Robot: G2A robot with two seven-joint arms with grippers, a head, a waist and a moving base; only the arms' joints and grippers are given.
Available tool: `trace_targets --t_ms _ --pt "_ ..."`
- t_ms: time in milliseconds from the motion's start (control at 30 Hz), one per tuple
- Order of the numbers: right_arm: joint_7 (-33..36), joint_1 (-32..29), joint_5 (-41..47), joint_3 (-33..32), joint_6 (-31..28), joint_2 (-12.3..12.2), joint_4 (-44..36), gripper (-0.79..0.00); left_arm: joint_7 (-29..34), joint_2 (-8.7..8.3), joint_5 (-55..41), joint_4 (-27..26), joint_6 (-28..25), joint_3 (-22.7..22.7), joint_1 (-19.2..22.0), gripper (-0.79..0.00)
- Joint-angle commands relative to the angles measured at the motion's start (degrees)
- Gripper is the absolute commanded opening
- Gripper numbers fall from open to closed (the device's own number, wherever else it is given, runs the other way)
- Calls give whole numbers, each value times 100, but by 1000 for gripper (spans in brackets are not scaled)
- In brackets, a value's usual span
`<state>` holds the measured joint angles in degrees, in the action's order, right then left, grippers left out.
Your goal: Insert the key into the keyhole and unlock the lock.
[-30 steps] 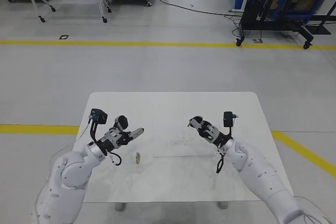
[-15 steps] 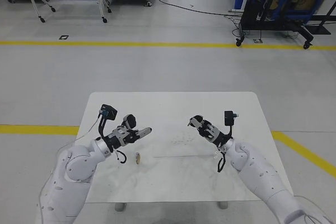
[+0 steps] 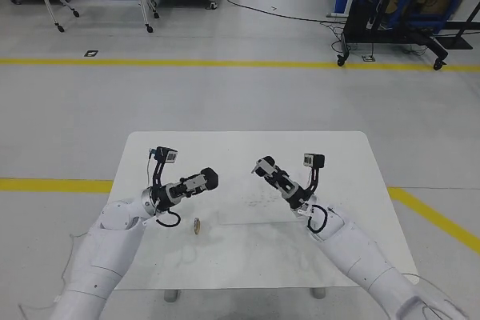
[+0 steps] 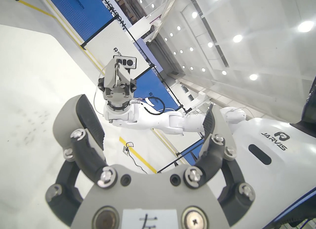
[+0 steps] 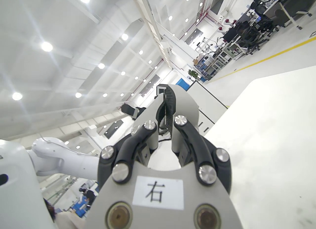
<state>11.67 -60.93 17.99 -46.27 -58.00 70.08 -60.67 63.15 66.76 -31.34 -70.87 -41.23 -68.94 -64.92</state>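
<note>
A small brass lock (image 3: 197,226) lies on the white table (image 3: 328,148), near the front left of centre. My left gripper (image 3: 209,179) hovers above and behind it, open and empty, its grey fingers (image 4: 82,116) spread wide. My right gripper (image 3: 260,167) is held above the table's middle, facing the left one across a short gap. Its fingers (image 5: 182,106) are pressed together, and a thin metal piece that looks like the key (image 4: 116,66) sticks out at their tips. Past my left gripper (image 4: 148,110), the left wrist view shows my right gripper (image 4: 118,76) head-on.
Faint dark scuff marks (image 3: 260,200) dot the table's middle. Yellow floor lines (image 3: 224,62) run behind and beside the table. A dark wheeled frame (image 3: 400,36) stands far back right, well away from the arms.
Both grippers have moved inward toward the table's middle and now face each other. The left wrist has turned. The brass lock has stayed where it was.
</note>
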Motion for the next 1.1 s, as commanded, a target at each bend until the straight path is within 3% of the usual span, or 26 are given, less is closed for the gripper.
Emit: trace_targets --t_ms 0,100,267,400,600,733,1067 --pt "423 40 367 -5 0 36 71 -785 -54 0 176 77 -45 49 65 -40" --pt "776 135 524 -14 0 122 258 -785 -183 9 529 130 -155 146 124 -139" --pt "570 279 92 28 0 326 573 -785 -658 29 1208 97 -118 263 123 -246" --pt "467 361 -160 114 0 488 793 -785 -903 48 1464 22 -43 376 98 -431" --pt "415 443 -379 261 0 703 1035 -785 -1041 53 1649 11 75 464 118 -459" --pt "410 483 -402 279 0 811 1157 -785 -1133 53 1714 14 141 494 122 -557" --pt "632 470 -417 106 0 938 1262 -785 -1343 37 1867 -22 302 500 89 -680"
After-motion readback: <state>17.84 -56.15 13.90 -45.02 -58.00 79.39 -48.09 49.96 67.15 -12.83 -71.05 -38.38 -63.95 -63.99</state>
